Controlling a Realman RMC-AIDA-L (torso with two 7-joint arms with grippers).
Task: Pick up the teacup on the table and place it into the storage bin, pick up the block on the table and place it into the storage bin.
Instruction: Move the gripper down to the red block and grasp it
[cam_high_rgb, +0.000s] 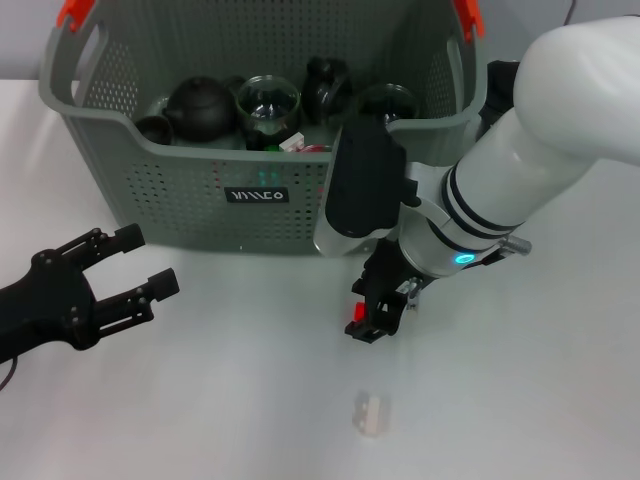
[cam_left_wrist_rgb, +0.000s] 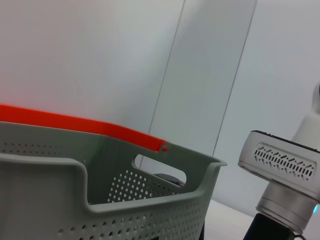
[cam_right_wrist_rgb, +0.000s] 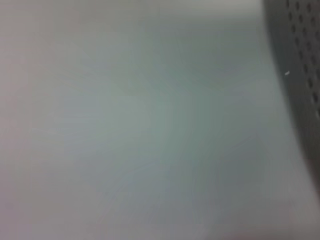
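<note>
1. Now the right gripper (cam_high_rgb: 372, 318) is hovering low over the white table (cam_high_rgb: 520, 400), in front of the grey perforated plastic storage bin (cam_high_rgb: 180, 200); its fingers are partly open.
2. Nearer the robot, the small pale translucent block (cam_high_rgb: 370, 414) is lying on the table, apart from the gripper; likely light, stiff, slippery, best pinched across flat sides.
3. Nothing is standing between them; dark teaware is sitting inside the bin.
4. Left gripper (cam_high_rgb: 145, 262) is idling spread wide.

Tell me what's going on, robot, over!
Left pincer open, parked left of storage bin. Right pincer low over table, short of block. Nothing between them.
</note>
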